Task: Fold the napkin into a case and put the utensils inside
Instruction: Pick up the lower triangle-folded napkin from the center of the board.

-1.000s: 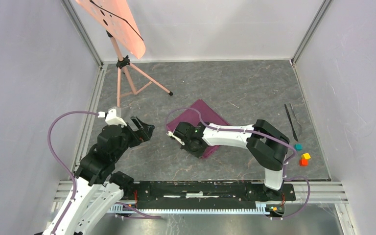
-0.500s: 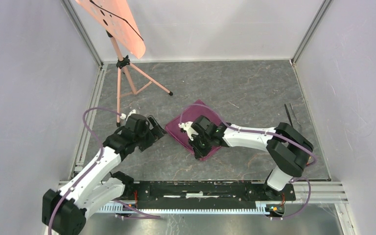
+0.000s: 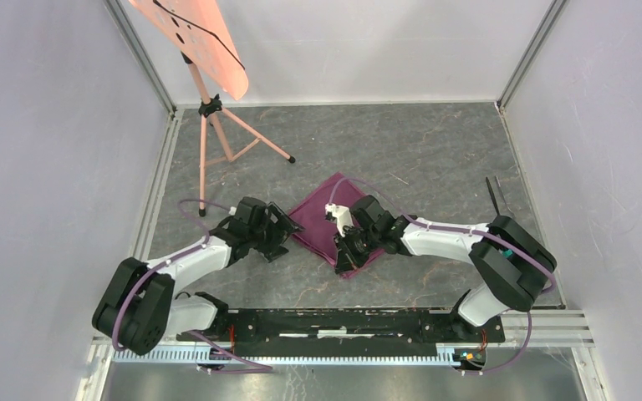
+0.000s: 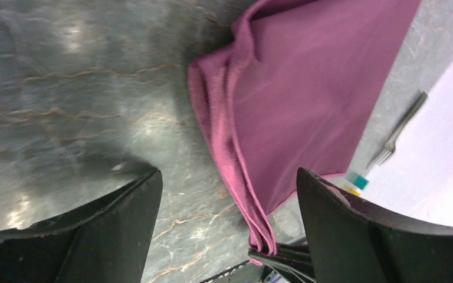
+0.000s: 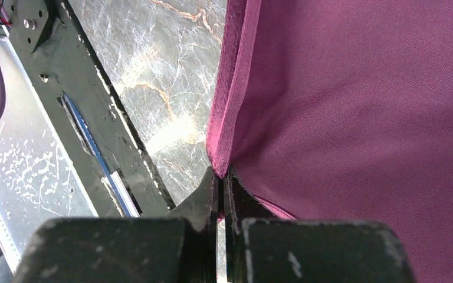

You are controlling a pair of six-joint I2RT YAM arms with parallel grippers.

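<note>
left end effector (image 4: 227, 177) moved up to napkin (image 3: 322, 219) edge, spread | right end effector (image 5: 220, 177) pinching napkin corner

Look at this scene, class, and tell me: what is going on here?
Two robot arms are working on a plum napkin lying folded in layers on the table. The right gripper has its jaws shut on the napkin's near corner. The left gripper hovers with jaws wide open at the napkin's left corner, holding nothing. The utensils lie untouched at the table's right side, so no case is made yet.
</note>
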